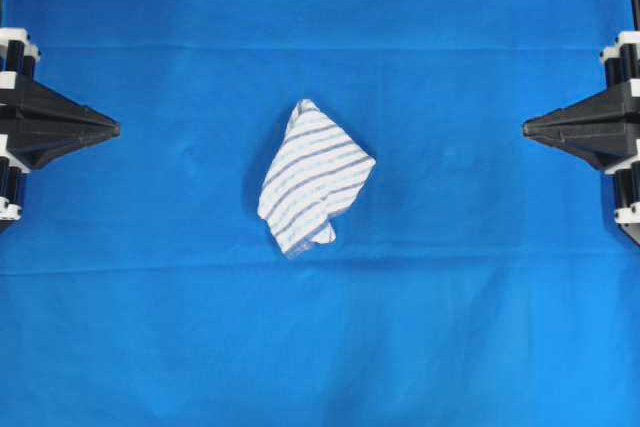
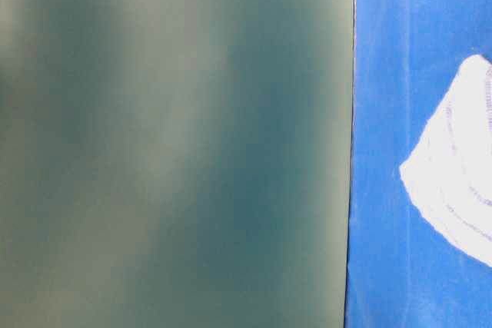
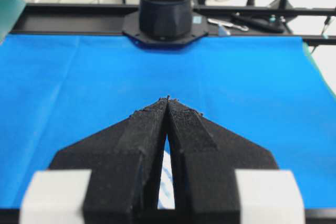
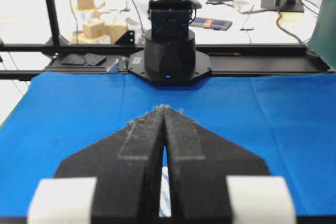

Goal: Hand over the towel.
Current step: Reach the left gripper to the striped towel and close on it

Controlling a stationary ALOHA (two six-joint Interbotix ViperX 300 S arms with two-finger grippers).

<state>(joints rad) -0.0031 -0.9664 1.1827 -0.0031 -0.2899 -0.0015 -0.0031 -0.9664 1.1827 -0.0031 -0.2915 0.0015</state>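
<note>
The towel (image 1: 313, 176), a small white cloth with thin blue-grey stripes, lies crumpled in the middle of the blue sheet. In the table-level view the towel (image 2: 457, 167) shows as a white patch at the right edge. My left gripper (image 1: 113, 128) rests at the left edge, shut and empty, its tips pointing at the towel from far off. My right gripper (image 1: 527, 128) mirrors it at the right edge, also shut and empty. In the left wrist view the gripper (image 3: 167, 99) has its tips touching, and a sliver of towel (image 3: 166, 182) shows through the slit. In the right wrist view the gripper (image 4: 165, 108) looks the same, with the towel (image 4: 165, 192) showing through.
A large plain blue sheet (image 1: 450, 327) covers the whole table. Each wrist view shows the opposite arm's black base (image 3: 165, 17) (image 4: 169, 51) at the sheet's far edge. A blurred grey-green panel (image 2: 169, 144) fills the left of the table-level view.
</note>
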